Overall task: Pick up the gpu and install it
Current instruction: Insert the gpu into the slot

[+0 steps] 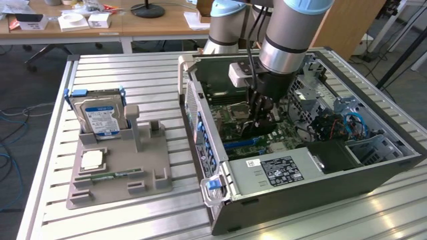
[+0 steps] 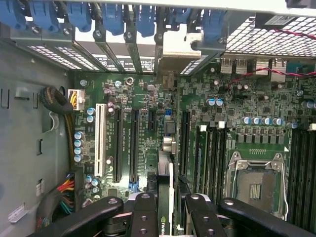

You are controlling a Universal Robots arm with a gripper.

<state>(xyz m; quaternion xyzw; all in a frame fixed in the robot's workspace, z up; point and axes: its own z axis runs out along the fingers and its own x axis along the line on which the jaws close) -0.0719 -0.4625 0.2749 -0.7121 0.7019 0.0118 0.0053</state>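
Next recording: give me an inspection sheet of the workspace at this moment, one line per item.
Surface: slatted metal table carrying an open computer case and a grey parts holder.
Job's things: gpu held edge-on over the motherboard slots, inside the case.
Clutter: hard drive standing upright, processor chip and memory stick lying flat, all on the holder.
Grippers: gripper shut on the gpu, reaching down into the case.
Cables: blue cables inside the case; power cable bundle beside the motherboard.
Surroundings: wooden desk behind the table, with white boxes.
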